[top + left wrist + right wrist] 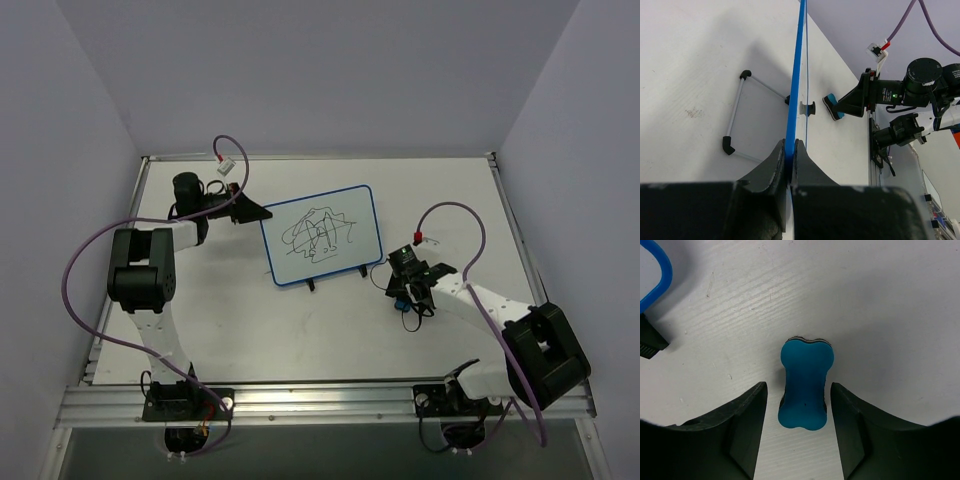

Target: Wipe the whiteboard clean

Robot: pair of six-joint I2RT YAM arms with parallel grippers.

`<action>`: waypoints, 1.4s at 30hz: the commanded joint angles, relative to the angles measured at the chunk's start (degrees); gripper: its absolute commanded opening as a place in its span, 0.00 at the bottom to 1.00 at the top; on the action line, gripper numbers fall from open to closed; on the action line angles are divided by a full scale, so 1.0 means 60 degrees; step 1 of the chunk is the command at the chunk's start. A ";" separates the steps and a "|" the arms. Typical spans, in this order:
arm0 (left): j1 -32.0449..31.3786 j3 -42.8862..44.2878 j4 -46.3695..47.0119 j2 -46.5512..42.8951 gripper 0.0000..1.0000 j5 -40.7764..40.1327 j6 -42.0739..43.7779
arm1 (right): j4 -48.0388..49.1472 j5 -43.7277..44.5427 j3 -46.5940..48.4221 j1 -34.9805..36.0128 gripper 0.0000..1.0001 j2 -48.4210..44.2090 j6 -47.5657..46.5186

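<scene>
The whiteboard [320, 235] stands upright in the middle of the table, its face covered in black scribbles. My left gripper [262, 213] is shut on the board's left blue frame edge [796, 75], and the left wrist view shows the frame pinched between the two fingers [775, 165]. A small blue eraser [805, 390] lies flat on the table to the right of the board. My right gripper [797, 386] straddles it, jaws open, with a gap on each side of the eraser. The board's blue corner [662, 275] shows at the upper left of the right wrist view.
A wire stand [737, 115] props the board from behind, and a black foot [650, 340] juts out near the eraser. Purple cables [75, 270] loop over both arms. A metal rail [320, 400] runs along the near table edge, and grey walls enclose the other sides.
</scene>
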 commanded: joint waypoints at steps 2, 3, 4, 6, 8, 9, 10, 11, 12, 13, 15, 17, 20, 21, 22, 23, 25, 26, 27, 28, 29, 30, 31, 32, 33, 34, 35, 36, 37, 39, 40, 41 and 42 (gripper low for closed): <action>0.0015 0.0144 -0.0176 -0.0482 0.02 -0.0695 0.1730 | -0.0104 0.0196 0.0048 -0.0057 0.49 0.0156 0.0106; 0.0001 0.0159 -0.0381 -0.0512 0.02 -0.0725 0.1891 | -0.0104 0.0211 0.0063 -0.0057 0.49 0.0200 0.0106; -0.0028 0.0174 -0.0513 -0.0527 0.02 -0.0769 0.2110 | -0.0118 0.0254 0.0078 -0.0043 0.49 0.0244 0.0121; -0.0058 0.0218 -0.0734 -0.0512 0.02 -0.0827 0.2215 | -0.0133 0.0313 0.0092 -0.0043 0.48 0.0274 0.0150; -0.0087 0.0233 -0.0778 -0.0468 0.02 -0.0828 0.2259 | -0.0119 0.0313 0.0093 -0.0043 0.44 0.0259 0.0165; -0.0073 0.0233 -0.0764 -0.0468 0.02 -0.0857 0.2259 | -0.0133 0.0342 0.0093 -0.0043 0.43 0.0274 0.0165; -0.0073 0.0204 -0.0720 -0.0454 0.02 -0.0901 0.2259 | -0.0148 0.0357 0.0107 -0.0043 0.41 0.0332 0.0165; -0.0073 0.0189 -0.0720 -0.0424 0.02 -0.0901 0.2259 | -0.0148 0.0314 0.0107 -0.0028 0.38 0.0347 0.0165; -0.0073 0.0189 -0.0720 -0.0424 0.02 -0.0901 0.2230 | -0.0119 0.0313 0.0093 -0.0028 0.35 0.0376 0.0165; -0.0073 0.0174 -0.0720 -0.0424 0.02 -0.0916 0.2215 | -0.0104 0.0284 0.0049 -0.0042 0.25 0.0319 0.0136; -0.0087 0.0116 -0.0720 -0.0453 0.02 -0.0945 0.2259 | -0.0017 0.0270 0.0019 -0.0013 0.09 0.0173 0.0121; -0.0087 0.0086 -0.0749 -0.0497 0.02 -0.1018 0.2317 | 0.0042 0.0299 0.0092 0.0045 0.04 -0.0003 -0.0010; -0.0087 0.0042 -0.0968 -0.0585 0.02 -0.1135 0.2522 | 0.0218 0.0664 0.0471 0.0527 0.02 -0.0545 -0.0128; -0.0116 0.0042 -0.1012 -0.0585 0.02 -0.1150 0.2566 | 0.0276 0.0999 0.0618 0.0659 0.01 -0.0691 -0.0186; -0.0102 0.0071 -0.1201 -0.0629 0.02 -0.1165 0.2697 | 0.0335 0.1161 0.0750 0.0864 0.00 -0.0881 -0.0274; -0.0117 0.0071 -0.1319 -0.0644 0.02 -0.1194 0.2771 | 0.0408 0.1265 0.0897 0.0909 0.00 -0.0898 -0.0521; -0.0160 0.0101 -0.1684 -0.0688 0.02 -0.1267 0.3078 | 0.0278 0.1615 0.1438 0.0924 0.00 -0.0753 -0.0655; -0.0161 0.0115 -0.1773 -0.0688 0.02 -0.1296 0.3166 | 0.0320 0.1632 0.1629 0.0968 0.00 -0.0679 -0.0757; -0.0190 0.0115 -0.1832 -0.0673 0.02 -0.1340 0.3254 | 0.0393 0.1603 0.1935 0.1012 0.00 -0.0606 -0.1019; -0.0190 0.0130 -0.1920 -0.0630 0.02 -0.1355 0.3299 | 0.0568 0.1429 0.2083 0.1230 0.00 -0.0431 -0.1181; -0.0204 0.0144 -0.1935 -0.0600 0.02 -0.1355 0.3314 | 0.1063 0.1282 0.2230 0.1377 0.00 -0.0357 -0.1400; -0.0219 0.0145 -0.1950 -0.0571 0.02 -0.1355 0.3299 | 0.1343 0.1164 0.2550 0.1567 0.00 -0.0124 -0.1910; -0.0248 0.0159 -0.1979 -0.0542 0.02 -0.1355 0.3314 | 0.1694 0.1033 0.2742 0.1772 0.00 0.0024 -0.2292; -0.0263 0.0159 -0.2023 -0.0556 0.02 -0.1355 0.3328 | 0.2365 0.0930 0.2932 0.2267 0.00 0.0185 -0.2659; -0.0278 0.0159 -0.2067 -0.0570 0.02 -0.1399 0.3415 | 0.2705 0.0943 0.3108 0.2489 0.00 0.0505 -0.3518; -0.0292 0.0174 -0.2198 -0.0614 0.02 -0.1414 0.3460 | 0.3158 0.0958 0.3270 0.2709 0.00 0.0668 -0.3991; -0.0307 0.0174 -0.2301 -0.0644 0.02 -0.1457 0.3533 | 0.4047 0.1161 0.3300 0.3059 0.00 0.0815 -0.4358; -0.0307 0.0174 -0.2389 -0.0658 0.02 -0.1501 0.3635 | 0.4477 0.1192 0.3330 0.3150 0.00 0.1164 -0.4623; -0.0307 0.0174 -0.2404 -0.0659 0.02 -0.1516 0.3651 | 0.4931 0.1163 0.3359 0.3209 0.00 0.1385 -0.5002; -0.0307 0.0203 -0.2419 -0.0615 0.02 -0.1502 0.3651 | 0.5929 0.1221 0.3505 0.3427 0.00 0.2129 -0.5152; -0.0322 0.0203 -0.2390 -0.0557 0.02 -0.1487 0.3651 | 0.6149 0.1280 0.3651 0.3574 0.00 0.2424 -0.5370; -0.0307 0.0189 -0.2375 -0.0527 0.02 -0.1487 0.3651 | 0.6528 0.1425 0.4000 0.3750 0.00 0.2717 -0.5532; -0.0307 0.0189 -0.2360 -0.0498 0.02 -0.1473 0.3665 | 0.6677 0.1876 0.4192 0.4128 0.00 0.3358 -0.5693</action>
